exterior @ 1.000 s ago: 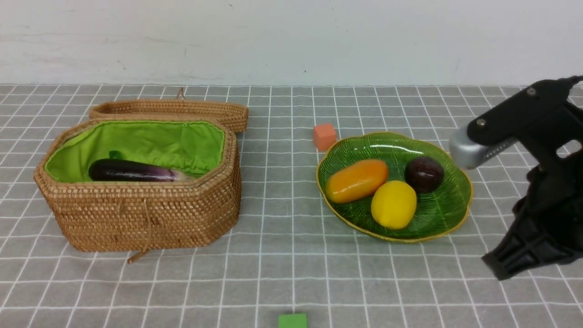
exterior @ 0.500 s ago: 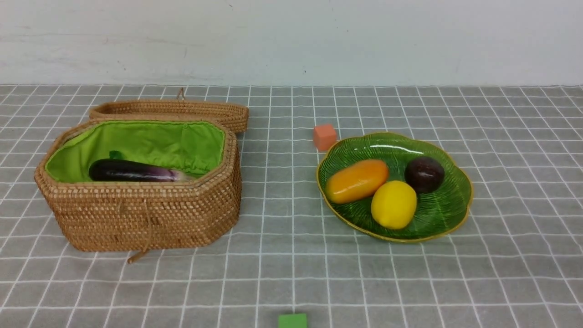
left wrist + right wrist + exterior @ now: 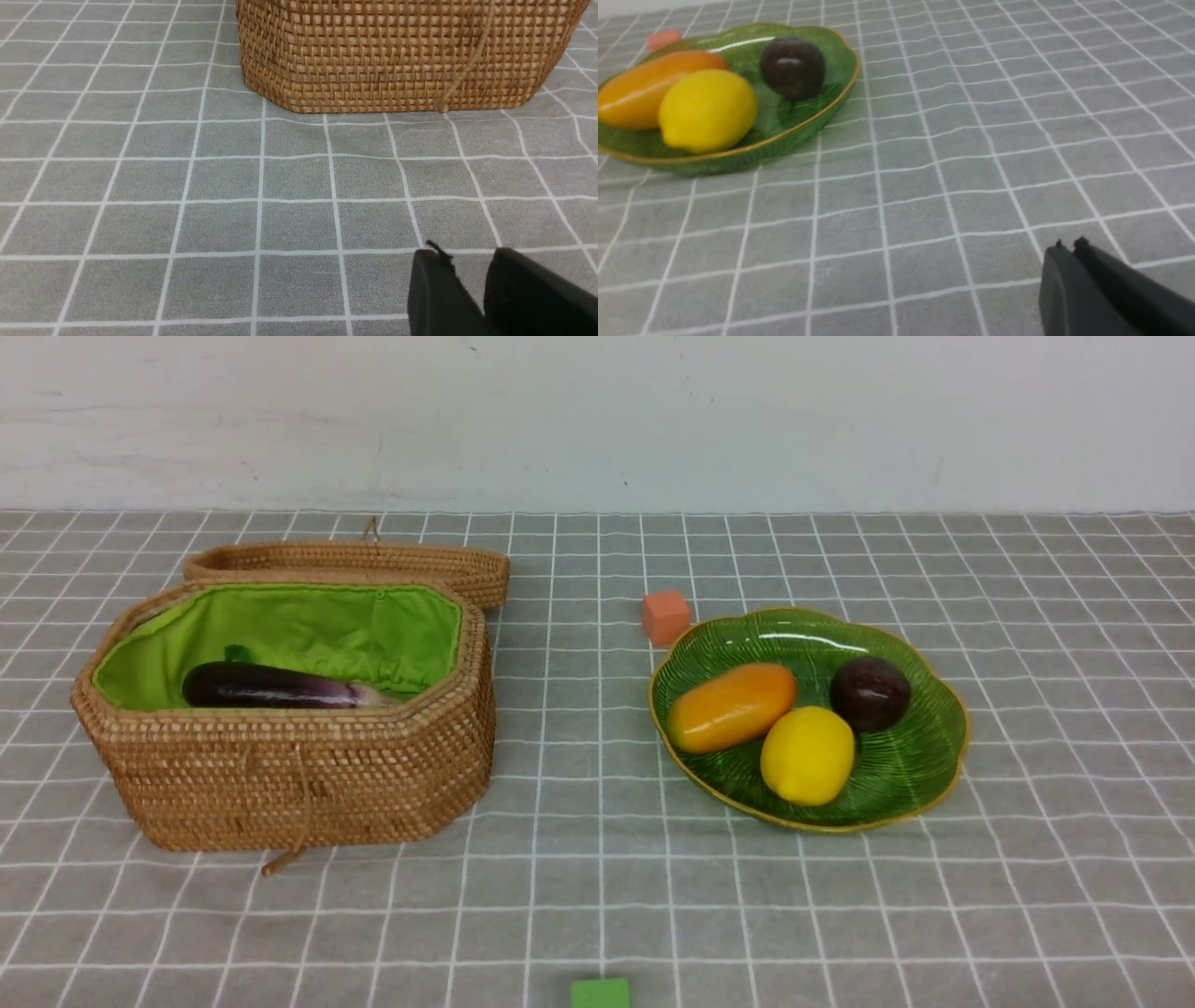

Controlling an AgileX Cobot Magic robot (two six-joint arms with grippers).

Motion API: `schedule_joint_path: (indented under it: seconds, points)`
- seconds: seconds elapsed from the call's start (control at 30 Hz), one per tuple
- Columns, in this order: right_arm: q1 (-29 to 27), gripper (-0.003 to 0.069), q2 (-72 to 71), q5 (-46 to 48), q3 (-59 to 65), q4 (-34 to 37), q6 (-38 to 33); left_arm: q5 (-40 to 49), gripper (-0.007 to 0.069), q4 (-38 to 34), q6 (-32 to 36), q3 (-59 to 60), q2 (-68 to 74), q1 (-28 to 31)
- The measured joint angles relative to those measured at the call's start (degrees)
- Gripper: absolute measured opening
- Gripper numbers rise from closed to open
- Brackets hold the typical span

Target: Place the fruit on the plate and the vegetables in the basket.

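From my remote station: lemon (image 3: 808, 754), maroon fruit (image 3: 870, 693) and mango (image 3: 731, 706) lie on the plate (image 3: 920, 775). The eggplant (image 3: 271, 687) rests in the basket (image 3: 299, 775); carrot and radish I cannot make out. My left gripper (image 3: 469, 268) shows a narrow gap, empty. My right gripper (image 3: 1069, 246) is closed, empty, well back from the plate. Sorting looks nearly complete.

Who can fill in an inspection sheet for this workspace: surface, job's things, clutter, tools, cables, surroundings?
Surface: grey checked cloth.
Job's things: mango, lemon and maroon fruit on the plate; eggplant in the open basket; other vegetables mostly hidden.
Clutter: orange cube behind the plate, green cube at the near edge.
Tools: left tool slightly apart, empty; right tool shut, empty.
Cables: nothing seen.
Surroundings: white wall.
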Motion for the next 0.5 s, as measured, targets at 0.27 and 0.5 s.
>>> schedule_joint_path:
  seconds: [0.27, 0.5]
  points:
    - [-1.66, 0.0029, 0.0, 0.0, -0.04, 9.5, -11.14, 0.0, 0.0174, 0.0, 0.0, 0.0, 0.0, 0.0]
    - [-1.67, 0.0041, 0.0, 0.0, -0.11, 10.25, -11.88, 0.0, 0.0181, 0.0, 0.0, 0.0, 0.0, 0.0]
